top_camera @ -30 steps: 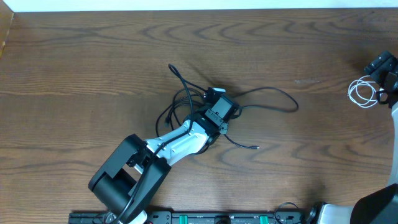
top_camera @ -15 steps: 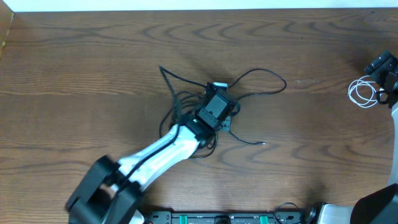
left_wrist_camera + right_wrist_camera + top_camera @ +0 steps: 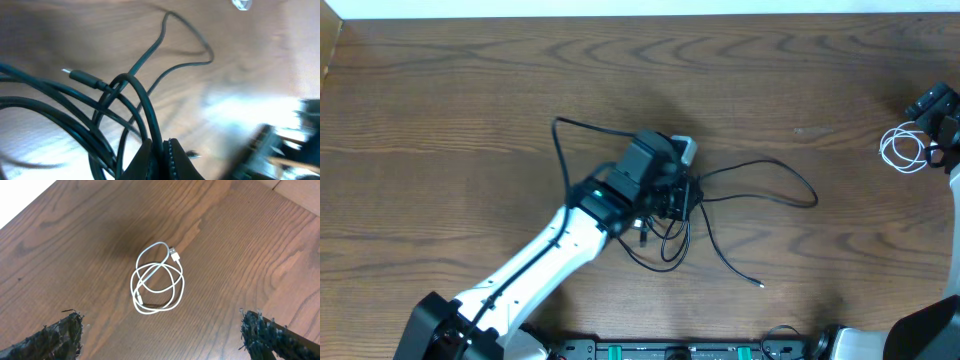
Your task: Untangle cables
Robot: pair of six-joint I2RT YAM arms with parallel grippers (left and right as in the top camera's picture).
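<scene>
A tangle of thin black cables lies on the wood table at the middle, with loops trailing left and right and a plug end at the lower right. My left gripper is shut on one black cable and holds the bundle. Other black strands and a plug cross below it in the left wrist view. A short white cable lies coiled at the far right, and it shows in the right wrist view. My right gripper hangs open above the white coil, holding nothing.
The left arm reaches diagonally from the lower left. The right arm's base shows at the lower right corner. A rail runs along the table's front edge.
My left gripper has moved up and slightly right with the black cable, dragging the tangle. The loops have spread wider, and the plug end has slid to the lower right. The right arm has not moved.
</scene>
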